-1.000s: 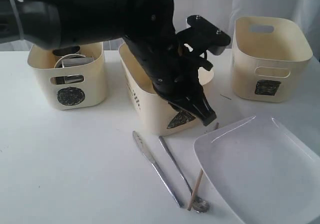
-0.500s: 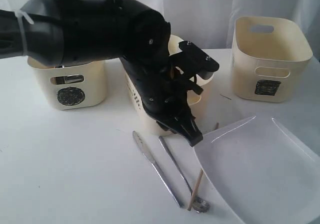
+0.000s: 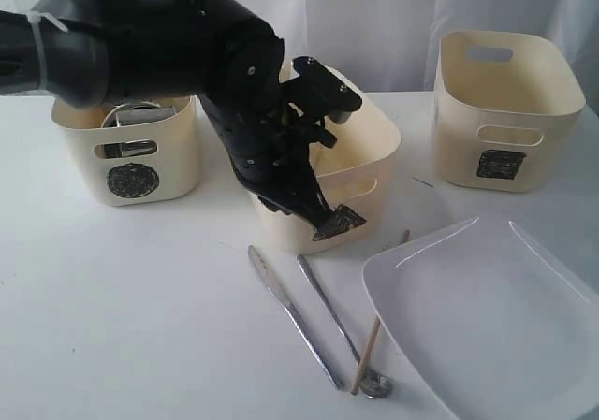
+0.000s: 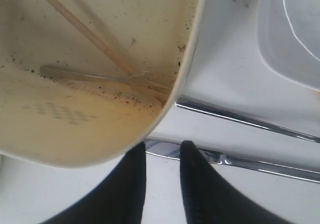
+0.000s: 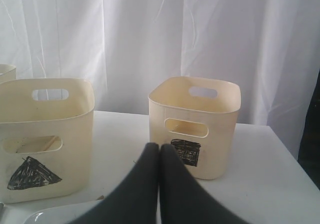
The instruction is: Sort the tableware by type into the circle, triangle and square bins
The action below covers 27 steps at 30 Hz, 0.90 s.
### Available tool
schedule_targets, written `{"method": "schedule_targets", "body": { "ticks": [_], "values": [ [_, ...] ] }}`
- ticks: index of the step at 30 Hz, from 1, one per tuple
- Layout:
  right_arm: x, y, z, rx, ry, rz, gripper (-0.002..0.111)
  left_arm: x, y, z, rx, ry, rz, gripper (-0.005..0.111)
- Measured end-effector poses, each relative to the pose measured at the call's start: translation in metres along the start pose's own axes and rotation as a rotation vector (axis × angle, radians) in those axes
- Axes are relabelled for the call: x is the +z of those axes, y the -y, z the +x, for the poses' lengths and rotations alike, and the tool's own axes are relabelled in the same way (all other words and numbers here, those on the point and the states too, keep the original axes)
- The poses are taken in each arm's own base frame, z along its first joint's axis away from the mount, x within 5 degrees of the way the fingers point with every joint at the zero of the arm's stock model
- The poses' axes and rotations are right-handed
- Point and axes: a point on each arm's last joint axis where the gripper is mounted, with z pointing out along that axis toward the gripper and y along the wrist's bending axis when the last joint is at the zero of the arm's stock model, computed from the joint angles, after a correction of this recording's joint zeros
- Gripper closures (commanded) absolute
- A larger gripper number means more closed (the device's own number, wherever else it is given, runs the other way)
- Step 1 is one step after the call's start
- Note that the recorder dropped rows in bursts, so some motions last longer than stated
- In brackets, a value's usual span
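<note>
The left arm reaches over the middle of three cream tubs on a white table [image 3: 140, 298], its left gripper [image 4: 162, 146] well above the table, just in front of the triangle bin's rim. Its jaws stand a narrow gap apart with nothing between them. Inside that bin lie a steel fork [image 4: 100, 77] and a wooden chopstick [image 4: 85, 32], the stick slanting across the floor to the fork's tines.

To the left, the circle bin [image 3: 173, 172] holds steel ware [image 3: 131, 116] that shows above its rim and through its cut-out handle; which pieces they are cannot be told. To the right, well apart, stands the square bin [image 3: 501, 111], its floor out of sight.

On the table in front of the triangle bin lie a steel knife [image 3: 288, 312] and a steel spoon [image 3: 329, 312], side by side, and a second chopstick [image 3: 367, 353] with its end by the spoon's bowl. Just beside them sits the large white square plate [image 3: 487, 326].

The right gripper [image 5: 159, 148] hangs above the table facing the triangle and square bins, its jaws pressed together and holding nothing.
</note>
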Motion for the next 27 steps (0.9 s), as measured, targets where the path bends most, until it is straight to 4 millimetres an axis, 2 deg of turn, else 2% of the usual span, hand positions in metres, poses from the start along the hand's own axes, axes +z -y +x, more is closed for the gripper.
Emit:
{"method": "schedule_targets", "body": {
  "ticks": [6,14,22,27],
  "values": [
    [0.0,0.0,0.0,0.0,0.0,0.0,0.108,0.003,-0.014,0.002,-0.032,0.003,-0.016,0.076],
    [0.0,0.0,0.0,0.0,0.0,0.0,0.108,0.005,-0.016,0.001,-0.037,0.014,-0.017,0.076],
    [0.0,0.0,0.0,0.0,0.0,0.0,0.108,0.004,-0.002,0.0,-0.059,0.019,0.114,0.076],
    [0.0,0.0,0.0,0.0,0.0,0.0,0.108,0.003,0.007,-0.001,-0.037,0.014,0.139,0.076]
  ]
}}
